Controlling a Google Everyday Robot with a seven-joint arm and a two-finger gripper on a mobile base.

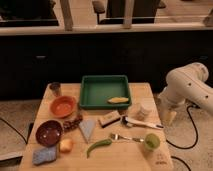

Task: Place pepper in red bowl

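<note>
On the table (pixel 127 156) front, the slim, curved green pepper (pixel 99 146) lies diagonally, front-left to back-right; the gripper (pixel 168 118) hangs wide and empty at right.

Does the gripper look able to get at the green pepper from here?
Likely yes: the gripper hangs just off the table, and the pepper lies uncovered near the front; only the fork and green cup sit between.
</note>
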